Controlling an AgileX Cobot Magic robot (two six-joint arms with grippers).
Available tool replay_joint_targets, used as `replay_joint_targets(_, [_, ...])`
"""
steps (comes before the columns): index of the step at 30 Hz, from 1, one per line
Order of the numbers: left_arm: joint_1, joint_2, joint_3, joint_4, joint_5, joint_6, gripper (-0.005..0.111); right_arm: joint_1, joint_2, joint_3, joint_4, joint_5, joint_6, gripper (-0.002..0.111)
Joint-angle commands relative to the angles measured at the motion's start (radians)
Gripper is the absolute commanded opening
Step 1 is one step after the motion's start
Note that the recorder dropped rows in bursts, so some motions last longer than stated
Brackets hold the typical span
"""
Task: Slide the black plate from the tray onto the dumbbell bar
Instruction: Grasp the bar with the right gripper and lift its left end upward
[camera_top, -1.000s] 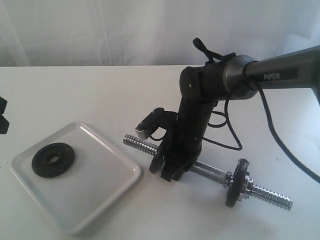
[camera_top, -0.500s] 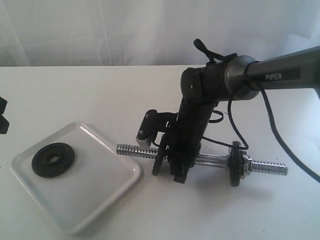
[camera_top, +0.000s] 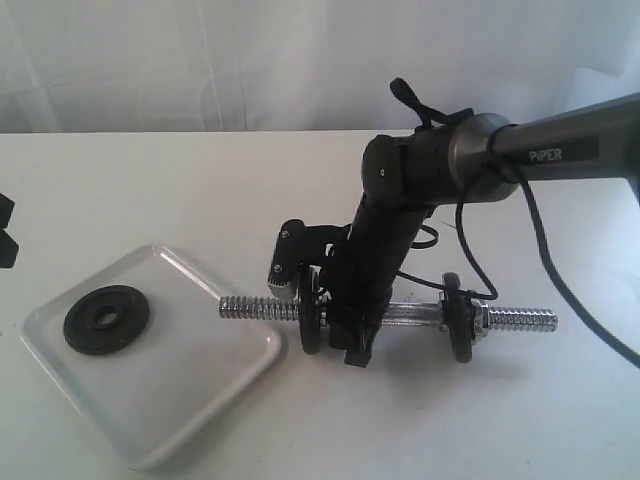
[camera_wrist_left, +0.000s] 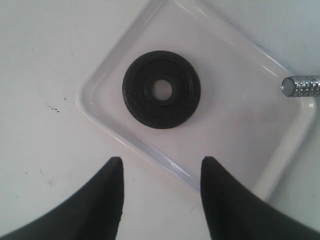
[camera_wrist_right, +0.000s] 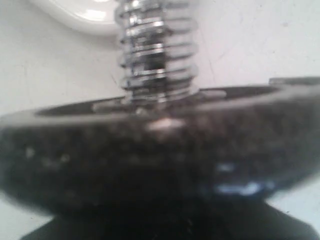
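The black plate (camera_wrist_left: 161, 89) lies in the tray (camera_wrist_left: 240, 120) under the left end effector (camera_wrist_left: 161, 192), whose jaws stand apart. Pinch its rim squarely, then tip it upright — the right end effector (camera_top: 352, 335) seems clamped on a plate on the dumbbell bar (camera_top: 255, 308), free thread toward the tray.

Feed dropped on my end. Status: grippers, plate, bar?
Left gripper open, empty, above tray rim. Right gripper clamped on plate on dumbbell bar. Black plate flat in tray, untouched. Bar's tray-side threaded end holds a plate, outer thread free.
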Motion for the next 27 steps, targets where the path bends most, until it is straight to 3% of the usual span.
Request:
replay_joint_targets(1, [-0.007, -0.004, -0.006, -0.009, 0.014, -0.001, 0.052, -0.001, -0.035, 0.0, 0.062, -0.023, -0.02, 0.0])
replay_joint_targets(16, [-0.007, -0.004, -0.006, 0.012, 0.014, -0.001, 0.052, -0.082, -0.103, 0.0, 0.306, 0.007, -0.181, 0.0])
replay_joint_targets(27, [-0.007, -0.004, -0.006, 0.017, 0.01, 0.006, 0.052, -0.091, -0.127, 0.0, 0.337, 0.024, -0.228, 0.0])
